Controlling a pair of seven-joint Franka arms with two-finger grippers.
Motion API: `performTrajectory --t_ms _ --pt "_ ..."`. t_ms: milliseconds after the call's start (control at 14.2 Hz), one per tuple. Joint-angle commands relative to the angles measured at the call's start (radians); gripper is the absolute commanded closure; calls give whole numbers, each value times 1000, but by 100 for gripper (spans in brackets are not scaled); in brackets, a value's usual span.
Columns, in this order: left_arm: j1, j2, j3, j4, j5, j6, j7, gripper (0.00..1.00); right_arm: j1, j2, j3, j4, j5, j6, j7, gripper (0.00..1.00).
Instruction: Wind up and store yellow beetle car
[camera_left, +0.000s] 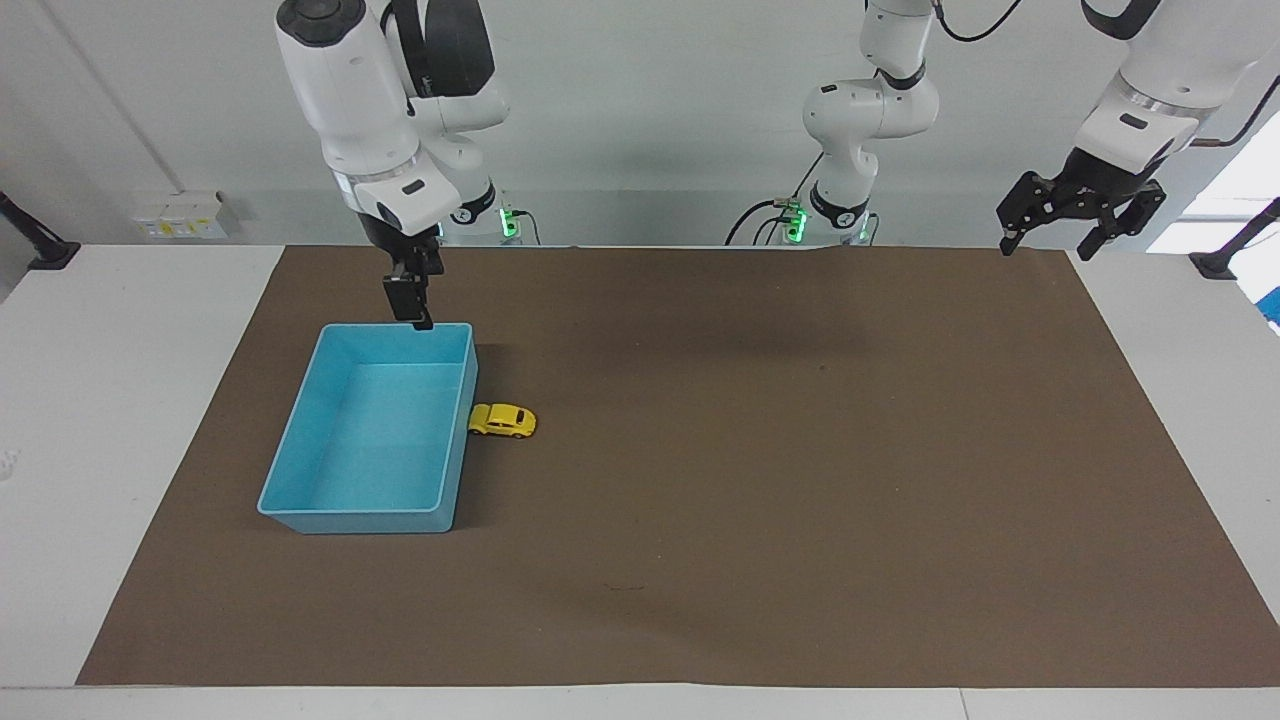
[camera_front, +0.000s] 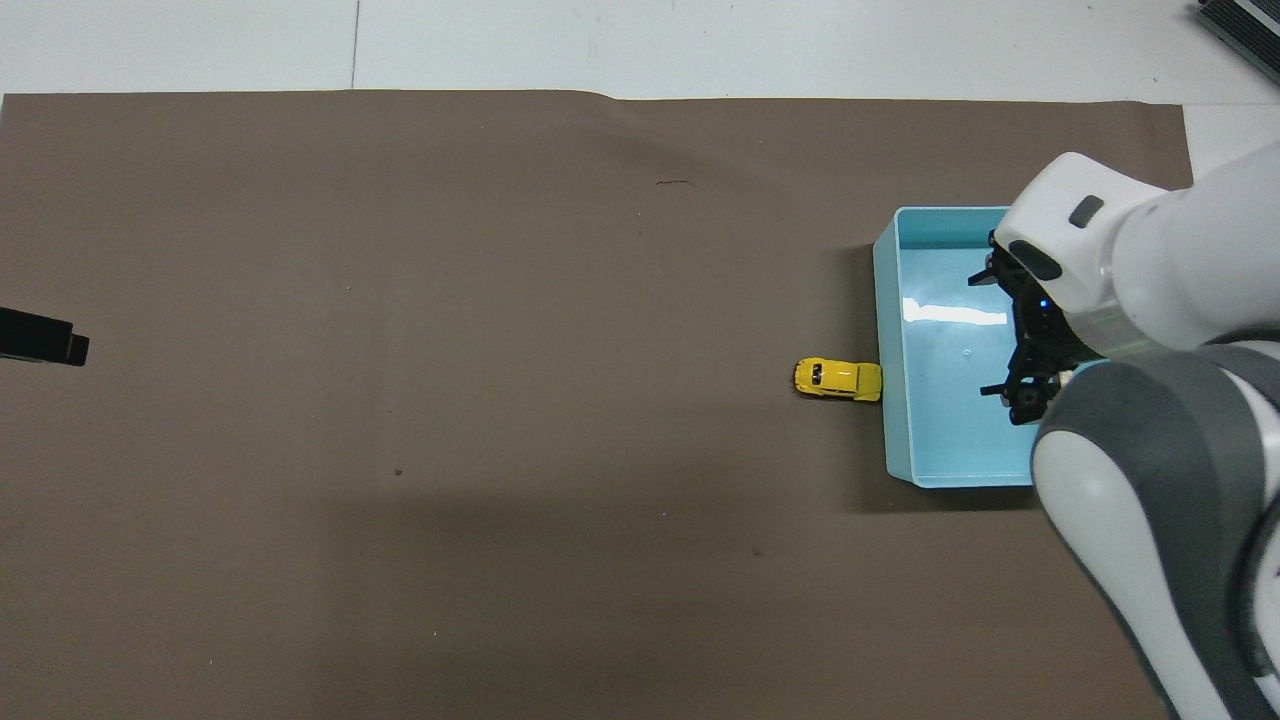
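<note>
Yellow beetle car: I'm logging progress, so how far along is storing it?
Nothing looks done: the tiny yellow beetle toy car sits on the brown mat against the outside wall of the empty light-blue plastic bin. Neither tool holds anything; the right tool hangs high over the bin, the open left tool waits. Grasping, winding and storing remain.
</note>
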Motion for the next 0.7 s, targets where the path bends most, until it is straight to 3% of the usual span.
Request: performTrajectory --t_ms 0,634 --pt "3 -28 -12 -11 19 -23 -13 0 21 37 2 0 -13 23 -31 0" --pt "13 -31 -9 -17 -28 0 -24 0 21 127 4 -22 -6 100 -34 0"
